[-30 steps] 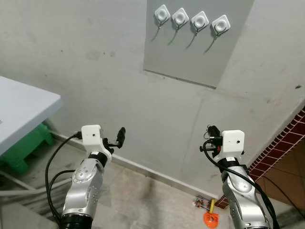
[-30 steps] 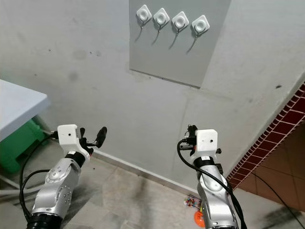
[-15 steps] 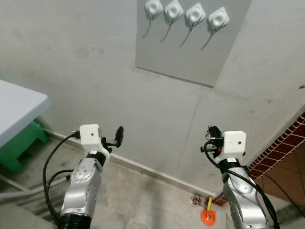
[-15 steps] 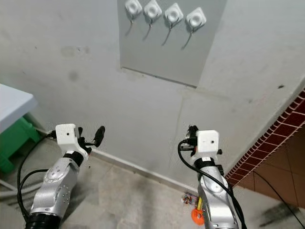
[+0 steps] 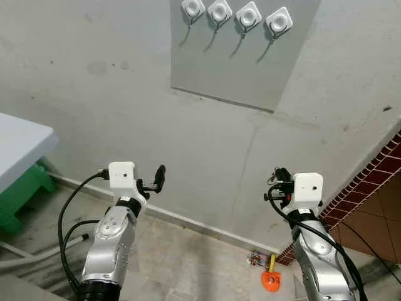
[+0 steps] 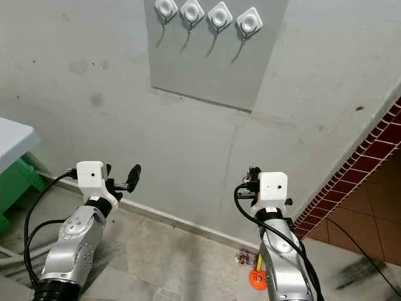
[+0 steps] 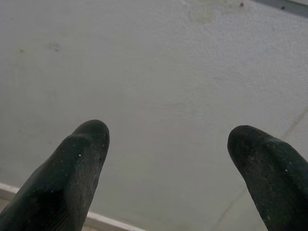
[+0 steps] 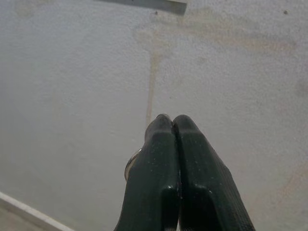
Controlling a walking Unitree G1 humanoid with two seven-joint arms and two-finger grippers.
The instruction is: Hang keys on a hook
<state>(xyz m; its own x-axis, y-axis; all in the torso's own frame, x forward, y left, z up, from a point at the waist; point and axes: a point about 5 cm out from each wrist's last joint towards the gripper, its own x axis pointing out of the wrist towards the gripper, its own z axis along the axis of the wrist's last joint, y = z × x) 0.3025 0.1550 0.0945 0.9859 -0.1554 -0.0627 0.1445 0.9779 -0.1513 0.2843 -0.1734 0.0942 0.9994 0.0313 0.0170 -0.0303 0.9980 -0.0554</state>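
A: Where are the keys now?

B: The right gripper [image 8: 172,126] has its fingers pressed together, and a metal ring [image 8: 131,163] comes out beside them. I judge this is the key ring; the keys themselves I cannot see.

A: And the hooks?

B: Four white hooks [image 5: 236,15] sit in a row on a grey panel [image 5: 233,63] on the wall, high above the right gripper and well apart from it. The gripper points at the bare wall below the panel, so I think the arm must rise first.

A: The other arm?

B: The left gripper [image 7: 168,159] holds its fingers wide apart with nothing between them, also below the panel, probably only waiting.

A: Anything more?

B: A small orange object [image 5: 271,280] lies on the floor, far below the panel.
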